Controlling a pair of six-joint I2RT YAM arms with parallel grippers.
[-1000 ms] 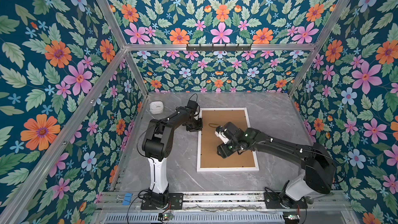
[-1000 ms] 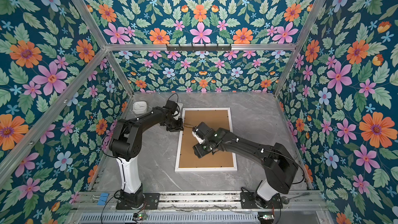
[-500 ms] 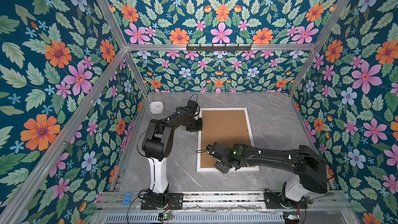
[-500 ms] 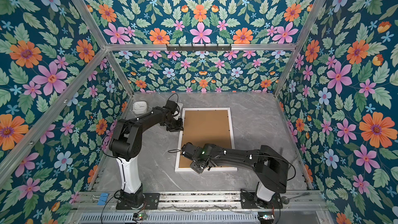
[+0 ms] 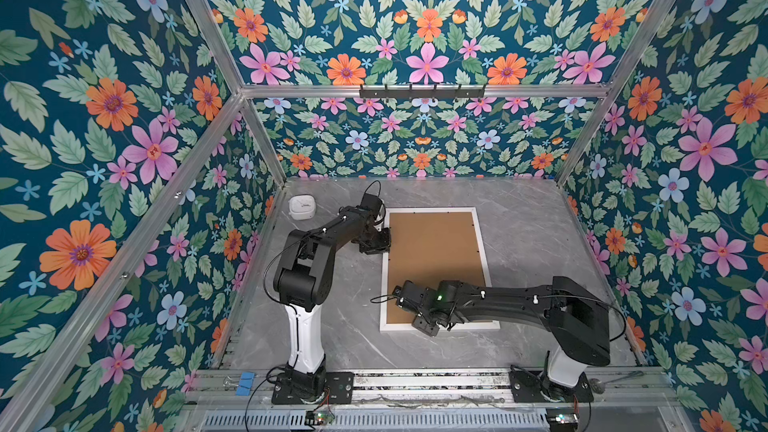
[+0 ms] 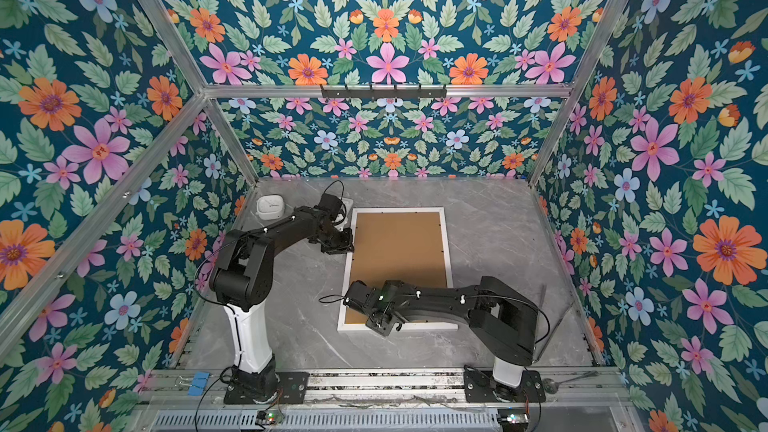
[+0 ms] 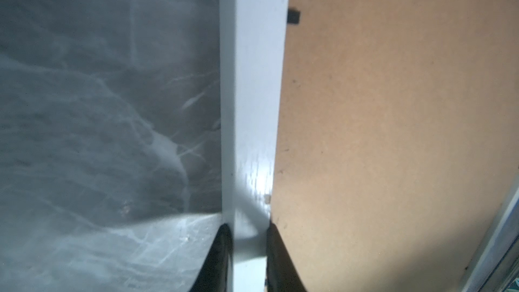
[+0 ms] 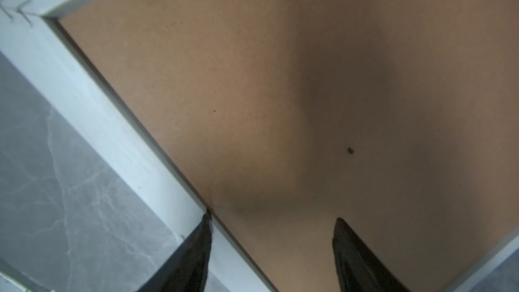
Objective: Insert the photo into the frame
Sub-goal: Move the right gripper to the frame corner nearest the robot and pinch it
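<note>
In both top views I log the frame (image 5: pixel 430 210) (image 6: pixel 397 210) lying flat on the counter (image 5: pixel 540 234), brown backing board (image 5: pixel 434 247) up, with the left gripper (image 5: pixel 380 245) at its left-hand rail and the right gripper (image 5: pixel 426 324) over its near edge. Left wrist view: jaws clamped across the white rail of the frame (image 7: pixel 252 80). Right wrist view: jaws apart, one tip at the rail's inner edge, the other over the board.

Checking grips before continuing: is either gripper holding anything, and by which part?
Left gripper clamps the white rectangular picture frame by its left rail; right gripper, open over the brown backing board, holds nothing.
</note>
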